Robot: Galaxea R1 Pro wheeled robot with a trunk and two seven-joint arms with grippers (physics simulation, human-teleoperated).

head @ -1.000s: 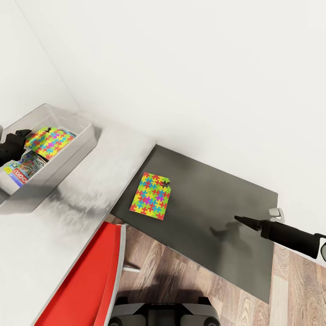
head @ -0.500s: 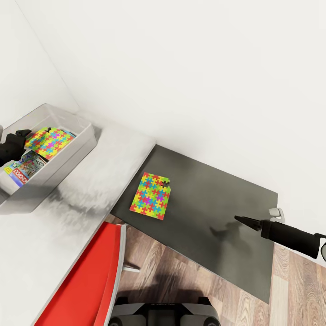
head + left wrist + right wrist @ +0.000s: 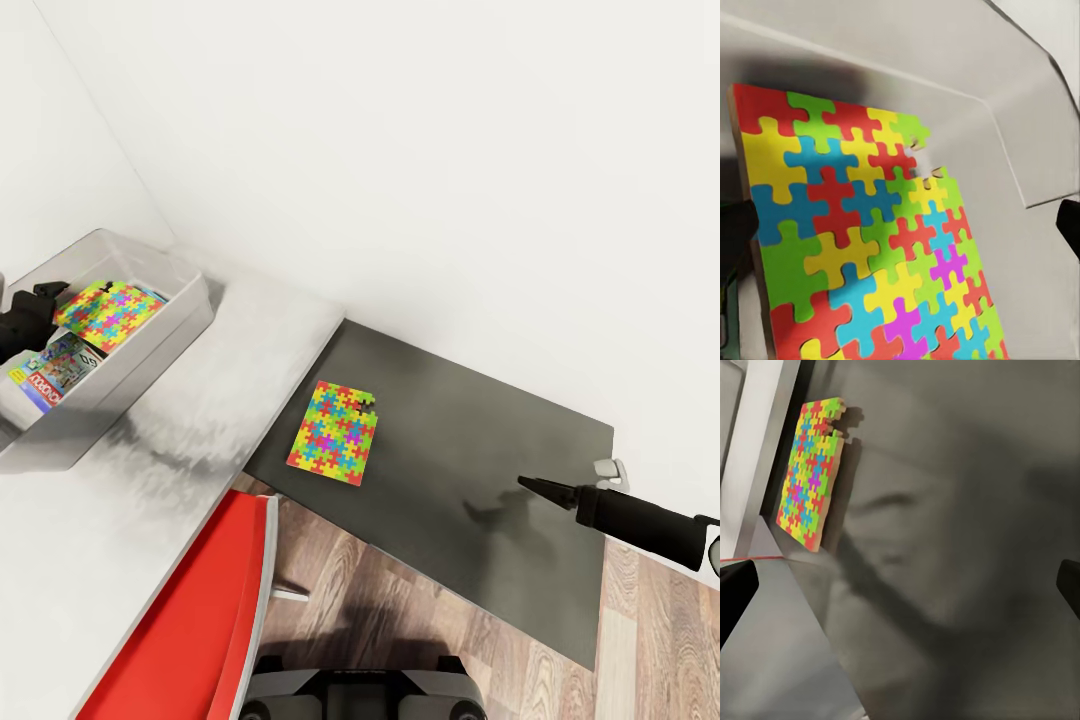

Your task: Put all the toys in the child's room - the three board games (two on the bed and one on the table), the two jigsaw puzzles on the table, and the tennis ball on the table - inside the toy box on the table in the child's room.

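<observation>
the biggest risk sits at the toy box: a puzzle lies tilted on top of the board game inside it, and the left gripper hovers right at that puzzle's edge with its fingers apart, nothing between them. if the arm drags as it lifts away, it could catch the thin card and flip it over the low wall. the second puzzle lies flat on the dark desk, near the edge that meets the pale counter, well apart from the right gripper. in the head view that gripper looks like one closed point, but the wrist view shows its fingers at opposite edges, so i judge them apart and empty. picking a flat, thin rectangle off a smooth matte top could let it slide rather than lift. the box is pale, smooth plastic with rounded corners; both puzzles are glossy, bright interlocking pieces with a notch missing.
</observation>
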